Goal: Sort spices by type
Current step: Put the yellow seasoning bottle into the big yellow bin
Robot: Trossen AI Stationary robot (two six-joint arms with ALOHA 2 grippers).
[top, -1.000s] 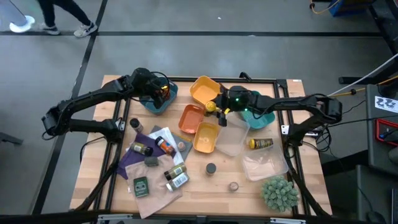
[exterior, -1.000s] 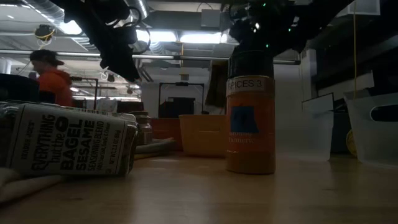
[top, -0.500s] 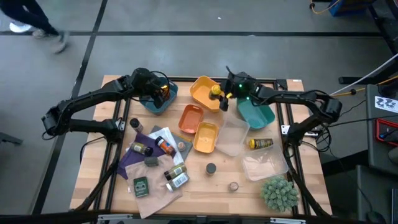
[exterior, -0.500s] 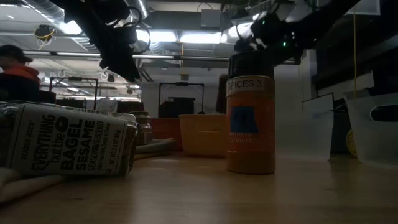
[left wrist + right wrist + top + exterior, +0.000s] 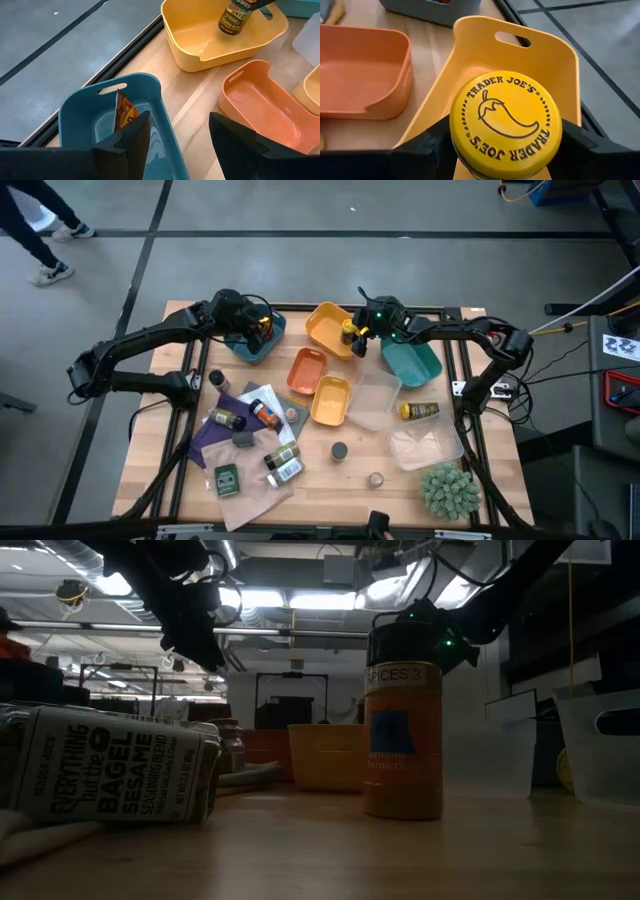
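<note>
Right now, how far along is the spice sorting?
Done: one amber-orange packet stands in the blue plastic tray, with the left pincer open above it. In hand: the right pincer holds a yellow-lidded jar over the yellow plastic tray. Left: most of it, including the jars and packets around the purple cloth and a yellow jar lying by the clear tray.

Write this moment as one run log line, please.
right gripper: jaws around yellow-lidded jar, over yellow tray | left gripper: jaws open, over blue tray
</note>
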